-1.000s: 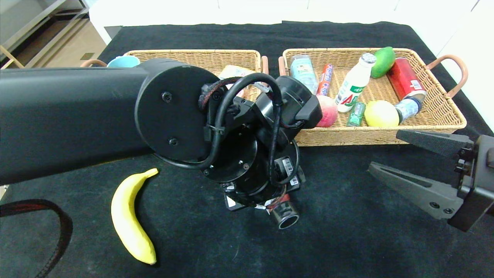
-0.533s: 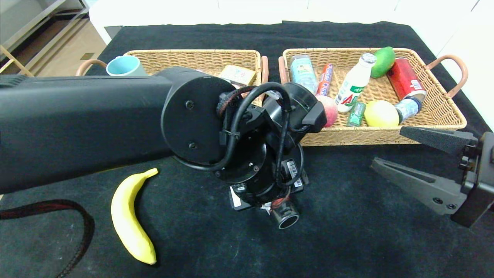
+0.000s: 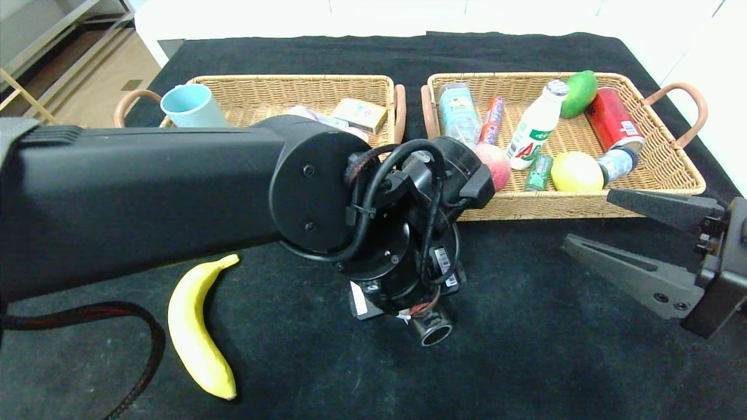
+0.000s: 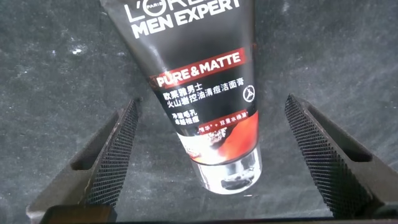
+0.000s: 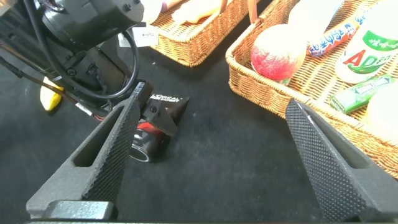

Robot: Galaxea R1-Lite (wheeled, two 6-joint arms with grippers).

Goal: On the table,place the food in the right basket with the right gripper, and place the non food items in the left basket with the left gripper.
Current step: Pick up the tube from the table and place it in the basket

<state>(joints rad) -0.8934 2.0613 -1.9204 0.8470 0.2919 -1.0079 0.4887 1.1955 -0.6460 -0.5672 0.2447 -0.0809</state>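
A black face-wash tube (image 4: 200, 93) lies flat on the desk (image 3: 525, 350) in front of the two baskets, between the spread fingers of the left gripper (image 4: 217, 162), which hovers over it without touching. The likely hazard: a closing finger could nudge the smooth, tapered tube sideways, or pinch only its clear cap end so it slides free. The right gripper (image 3: 630, 239), fingers apart and holding nothing, waits near the right basket (image 3: 583, 204). A banana (image 3: 195, 326) lies well off to the left, out of the left basket (image 3: 262, 81).
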